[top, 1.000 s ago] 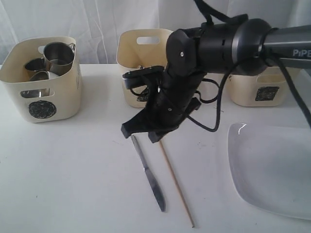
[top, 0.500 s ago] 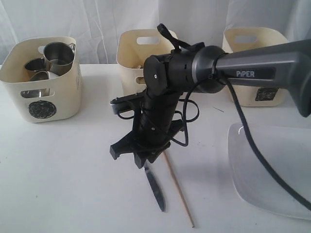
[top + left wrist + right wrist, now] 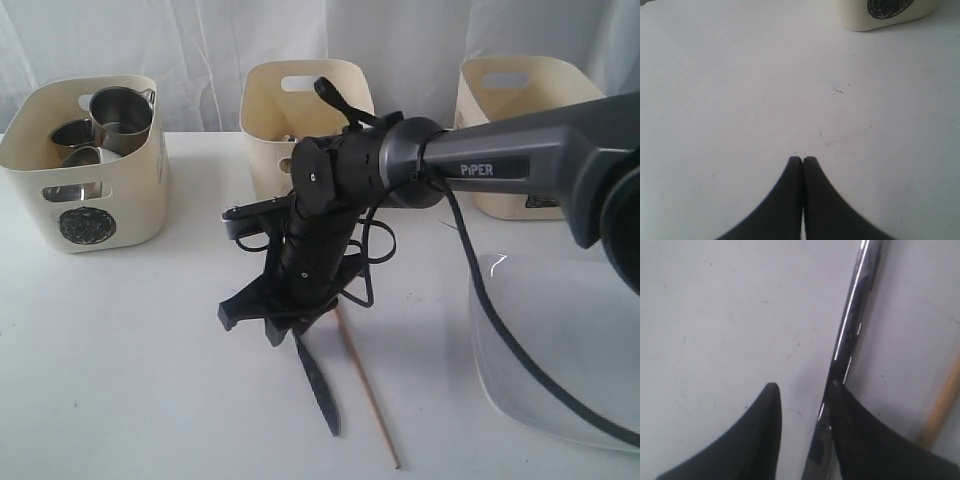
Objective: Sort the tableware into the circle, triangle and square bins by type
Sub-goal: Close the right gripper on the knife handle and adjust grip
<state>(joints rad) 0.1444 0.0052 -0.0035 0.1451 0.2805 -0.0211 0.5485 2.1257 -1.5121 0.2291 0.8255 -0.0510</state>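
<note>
My right gripper [image 3: 252, 325] hangs low with its jaws apart astride the knife [image 3: 318, 385], which lies flat on the table [image 3: 130, 380] just beside the chopstick [image 3: 368, 395], while my left gripper [image 3: 802, 159] is pressed together over the table near the circle bin [image 3: 885, 15].

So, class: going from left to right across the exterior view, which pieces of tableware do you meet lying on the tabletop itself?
steel knife → wooden chopstick → white plate
</note>
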